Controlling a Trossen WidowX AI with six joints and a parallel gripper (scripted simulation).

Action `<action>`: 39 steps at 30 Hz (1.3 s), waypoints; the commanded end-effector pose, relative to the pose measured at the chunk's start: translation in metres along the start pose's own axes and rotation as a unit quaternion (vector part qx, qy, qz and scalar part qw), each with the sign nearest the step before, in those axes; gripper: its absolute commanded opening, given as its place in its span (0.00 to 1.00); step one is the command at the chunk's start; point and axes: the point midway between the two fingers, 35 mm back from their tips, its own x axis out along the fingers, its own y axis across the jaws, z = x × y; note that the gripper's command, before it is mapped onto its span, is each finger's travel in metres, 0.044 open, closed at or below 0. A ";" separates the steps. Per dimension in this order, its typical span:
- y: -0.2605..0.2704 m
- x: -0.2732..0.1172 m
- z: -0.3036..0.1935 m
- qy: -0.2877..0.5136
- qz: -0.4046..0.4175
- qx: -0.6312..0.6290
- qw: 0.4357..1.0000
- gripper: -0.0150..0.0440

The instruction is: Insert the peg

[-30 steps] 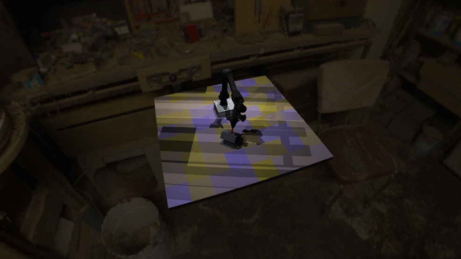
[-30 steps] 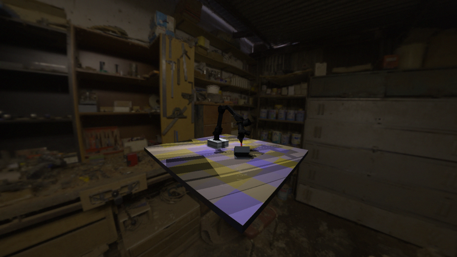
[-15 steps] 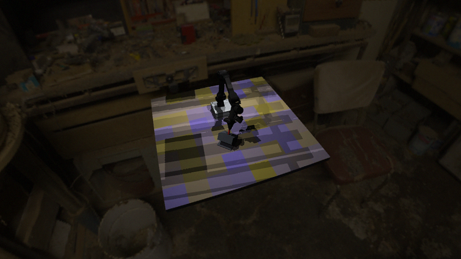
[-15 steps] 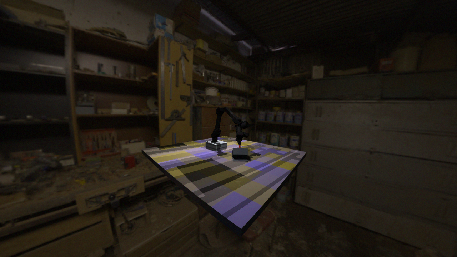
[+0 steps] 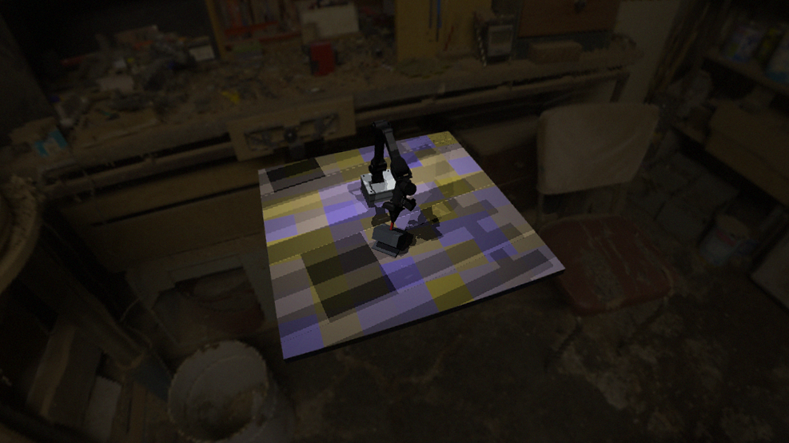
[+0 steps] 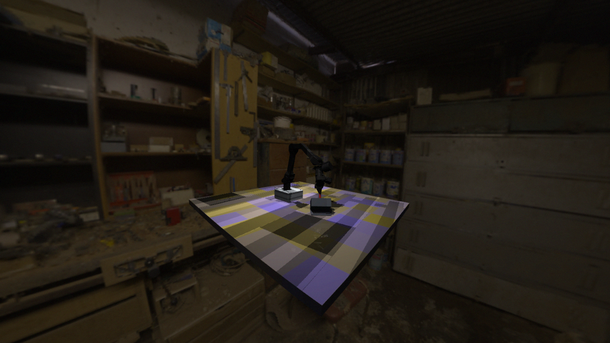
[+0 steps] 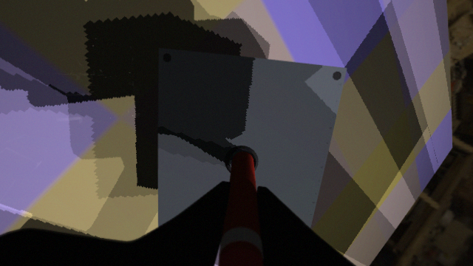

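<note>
Wrist view: the near end of the red peg (image 7: 243, 207) is running out of the bottom edge; its far tip is hiding inside the ringed hole (image 7: 253, 167), depth unreadable. The lower part of the grey panel (image 7: 284, 148) (image 5: 390, 238) (image 6: 320, 205) is passing behind the black gripper fingers. Top and exterior views: peg showing only as a red speck, its outline too small to resolve.
</note>
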 end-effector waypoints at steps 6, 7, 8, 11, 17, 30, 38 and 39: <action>0.001 0.004 0.000 0.002 0.003 -0.003 1.000 0.25; 0.001 0.004 0.000 0.002 0.003 -0.003 1.000 0.25; 0.000 0.005 0.000 0.002 0.003 -0.003 1.000 0.25; 0.000 0.006 0.000 0.002 0.003 -0.003 1.000 0.25; -0.001 0.008 0.000 0.002 0.002 -0.003 1.000 0.25; -0.002 0.013 0.000 0.002 0.002 -0.003 1.000 0.25; -0.002 0.016 0.000 0.002 0.002 -0.003 1.000 0.25; -0.002 0.017 0.000 0.002 0.002 -0.003 1.000 0.25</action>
